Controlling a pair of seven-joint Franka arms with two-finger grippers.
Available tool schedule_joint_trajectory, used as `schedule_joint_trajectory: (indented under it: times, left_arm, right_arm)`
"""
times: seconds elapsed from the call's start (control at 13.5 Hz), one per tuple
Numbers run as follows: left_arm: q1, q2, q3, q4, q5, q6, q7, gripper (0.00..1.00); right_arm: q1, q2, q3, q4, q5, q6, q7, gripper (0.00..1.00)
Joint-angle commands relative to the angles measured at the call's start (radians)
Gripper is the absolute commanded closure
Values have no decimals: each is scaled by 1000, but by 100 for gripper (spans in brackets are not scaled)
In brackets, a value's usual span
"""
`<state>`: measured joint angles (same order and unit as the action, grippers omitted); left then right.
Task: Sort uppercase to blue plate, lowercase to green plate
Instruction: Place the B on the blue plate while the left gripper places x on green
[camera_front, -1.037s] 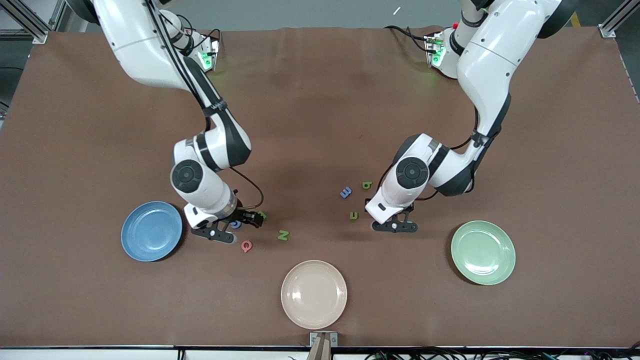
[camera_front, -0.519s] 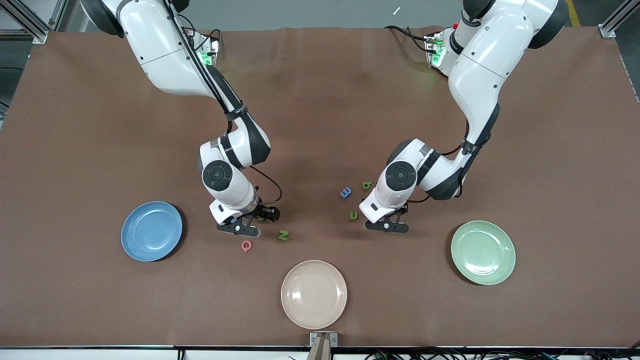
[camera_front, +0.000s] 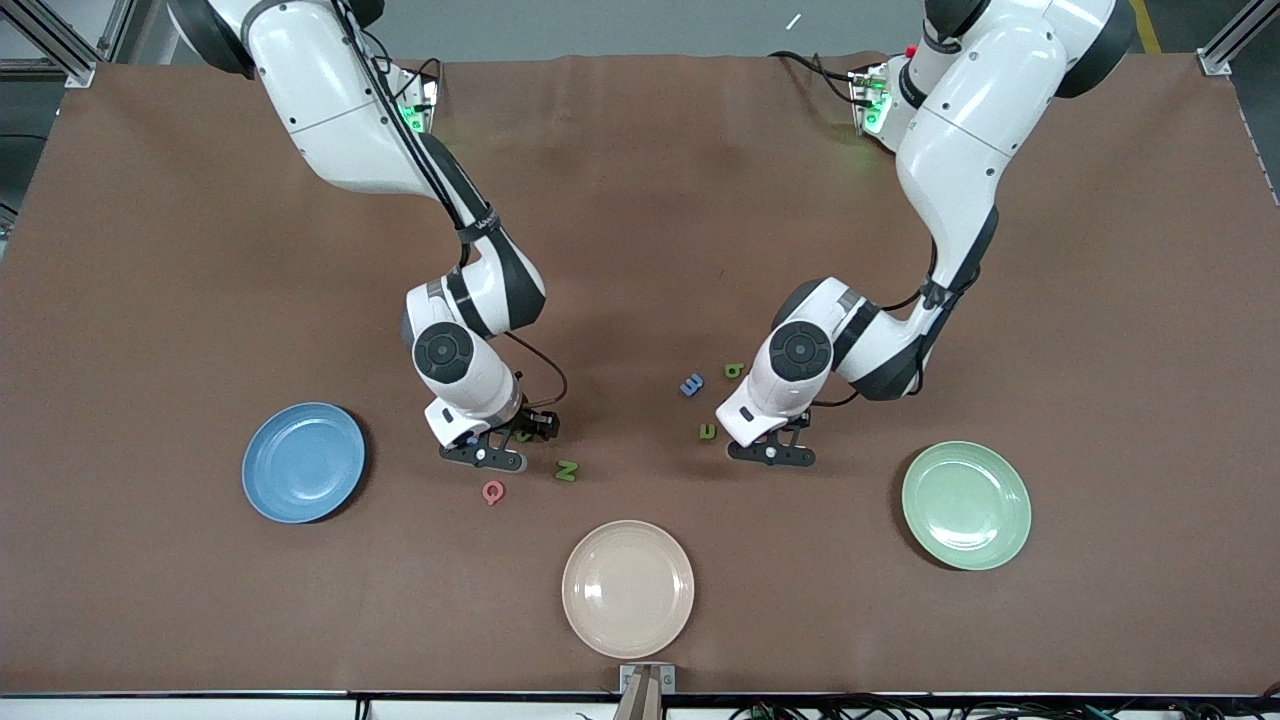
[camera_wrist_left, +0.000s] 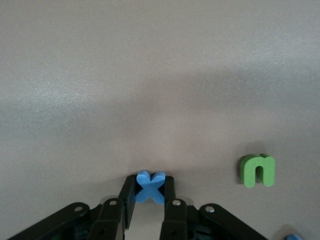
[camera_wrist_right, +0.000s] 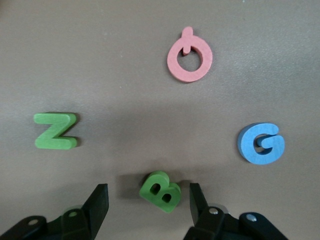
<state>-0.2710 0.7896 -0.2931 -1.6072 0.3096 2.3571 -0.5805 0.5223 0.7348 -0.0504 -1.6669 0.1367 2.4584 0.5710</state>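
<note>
The left tool (camera_wrist_left: 149, 200) was clamped together on the blue x (camera_wrist_left: 150, 185), low at the worktop (camera_front: 640, 200), with the green n (camera_wrist_left: 258, 170) lying apart beside it. To do this well, it should probably lift straight up before swinging, with the grip across the letter's body, then carry toward the green plate (camera_front: 966, 505), roughly 4 o'clock from it in the front view. The right tool (camera_wrist_right: 148, 199) stood with jaws apart astride the tilted green B (camera_wrist_right: 160, 191). It likely needed to centre before pinching, clear of the blue G (camera_wrist_right: 261, 143), green N (camera_wrist_right: 55, 131) and pink Q (camera_wrist_right: 189, 55). The blue plate (camera_front: 303, 462) lay at 9 o'clock from it. The blue, green and beige plate (camera_front: 628, 588) all held nothing. The blue m (camera_front: 691, 384) and green q (camera_front: 734, 370) remained on the worktop.
</note>
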Motion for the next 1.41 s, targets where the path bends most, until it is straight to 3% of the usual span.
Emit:
schedule_joint_trajectory:
  times: [0.0, 0.37, 0.74, 0.96, 1.19, 1.26, 1.33]
  left_arm:
    - [24, -18, 8, 9, 17, -7, -2, 98]
    - [151, -92, 6, 9, 19, -22, 54, 99]
    - [284, -101, 8, 6, 19, -24, 106, 98]
    - [347, -98, 14, 7, 19, -30, 201, 98]
    - [427, -90, 12, 9, 19, -30, 310, 96]
    - [438, -86, 12, 9, 19, -30, 330, 94]
    - [446, -84, 12, 9, 17, -30, 343, 82]
  right_arm:
    - [-2, 11, -3, 1, 4, 7, 4, 30]
    - [-2, 11, -3, 1, 4, 7, 4, 56]
    - [-7, 5, -3, 4, 4, -2, 4, 84]
    - [-41, -12, -29, 35, 4, -38, -16, 88]
    - [-86, -21, -75, 122, 3, -169, -118, 88]
    - [-103, -25, -91, 140, 1, -217, -167, 88]
    - [-122, -34, -118, 147, 1, -252, -237, 88]
